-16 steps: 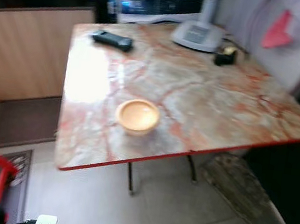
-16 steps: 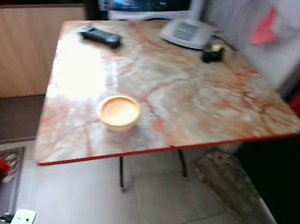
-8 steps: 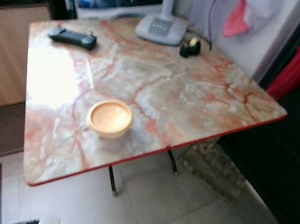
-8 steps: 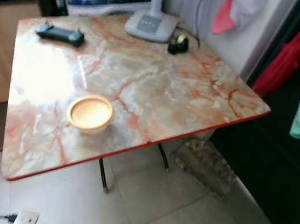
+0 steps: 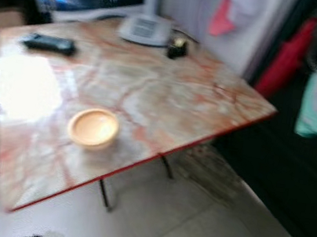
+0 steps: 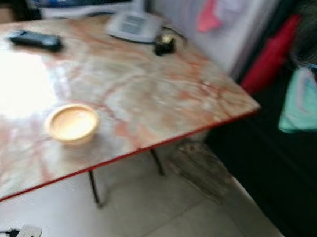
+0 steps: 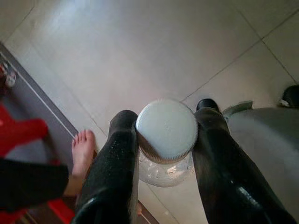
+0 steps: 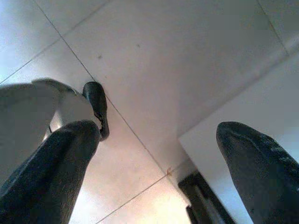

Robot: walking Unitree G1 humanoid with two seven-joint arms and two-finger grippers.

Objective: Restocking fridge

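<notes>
Left pincer [image 7: 163, 140] clamps white-capped jar [image 7: 166, 130], body hidden | right pincer [image 8: 159, 154] wide apart, empty

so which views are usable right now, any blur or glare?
Both eye views are motion-blurred, with blown-out window glare on the marble table beside the orange bowl. Left wrist view is sharp: left gripper shut on a white-capped jar. Right wrist view is sharp on the floor, with the right gripper open.

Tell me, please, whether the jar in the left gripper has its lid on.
Lid on: a white ribbed lid caps the clear jar between the left gripper fingers.
</notes>
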